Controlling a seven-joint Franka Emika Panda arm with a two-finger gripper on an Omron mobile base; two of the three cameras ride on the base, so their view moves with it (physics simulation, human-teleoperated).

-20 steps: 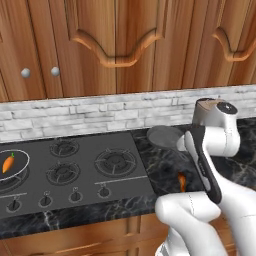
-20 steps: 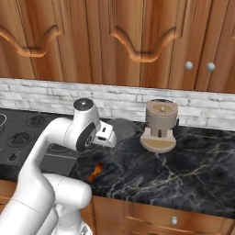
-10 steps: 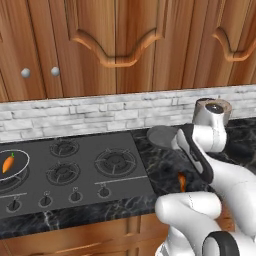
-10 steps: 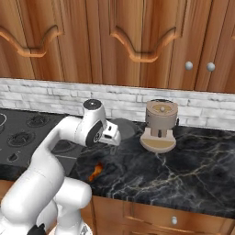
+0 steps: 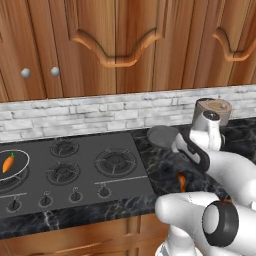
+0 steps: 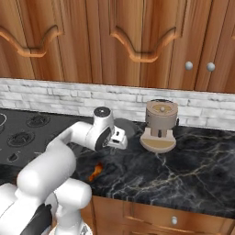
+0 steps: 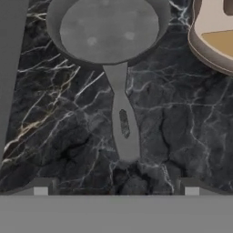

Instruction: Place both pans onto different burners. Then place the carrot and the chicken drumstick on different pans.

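Hand view is showing the two-finger gripper spread fully wide and holding nothing, its dark tips rising at the bottom of the frame on either side of the tail of a long grey handle. That handle is running up the centre to the plain dark grey round frying pan at the top, resting on the black marble counter, with a tan wooden grinder-like appliance at the upper right, close beside the pan. In the left base view, the silver-rimmed dark pan is sitting at the left edge on the dark grey stovetop with the small bright orange carrot inside, and the golden-brown chicken drumstick is lying on the counter at lower right. Judging from this, the step is grasping the grey pan: descending straight, keeping the handle centred between the tips, and closing nearer its middle should be limiting tipping.
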